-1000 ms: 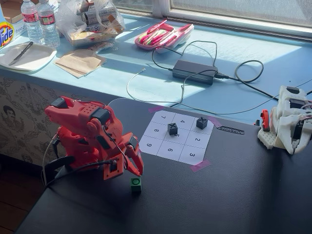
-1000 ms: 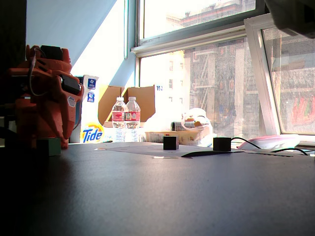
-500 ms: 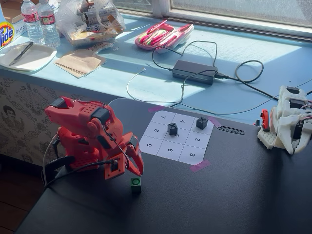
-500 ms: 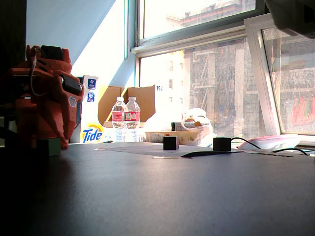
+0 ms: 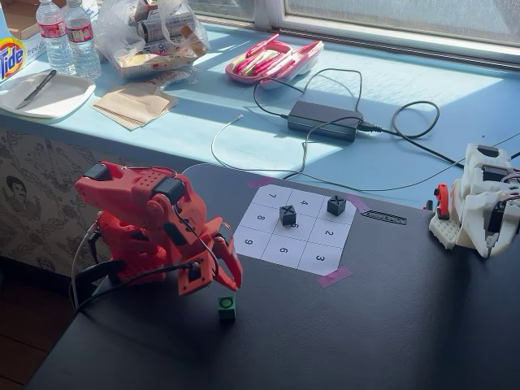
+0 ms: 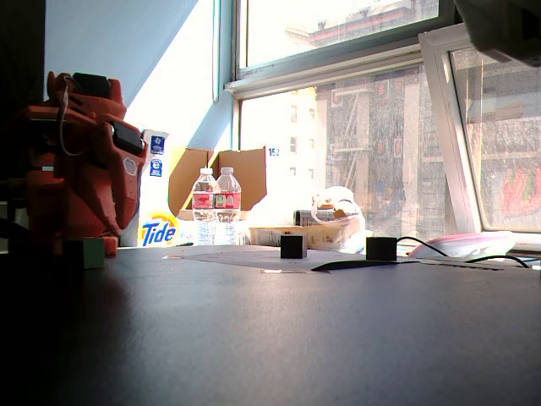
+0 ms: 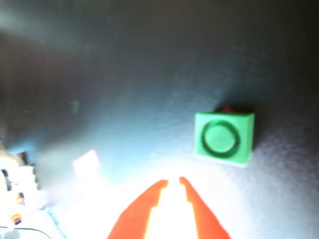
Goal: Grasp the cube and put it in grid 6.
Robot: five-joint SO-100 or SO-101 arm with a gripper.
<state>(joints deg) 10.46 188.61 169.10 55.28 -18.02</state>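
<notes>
The green cube [image 5: 227,307] with a dark ring on top sits on the black table, in front of the numbered paper sheet. In the wrist view it [image 7: 224,138] lies ahead of the fingertips and to their right, apart from them. In the low fixed view it [image 6: 88,252] is a dim block beside the arm. My orange gripper [image 5: 227,284] hangs just above and behind the cube, jaws nearly together and empty; it also shows in the wrist view [image 7: 173,181]. Grid 6 [image 5: 284,250] is the bare middle cell of the sheet's front row.
Two black cubes stand on the sheet, one [image 5: 288,214] on the centre cell and one [image 5: 336,205] on the far right cell. A white device [image 5: 479,203] sits at the table's right edge. A power brick [image 5: 325,119] and cables lie on the blue sill behind.
</notes>
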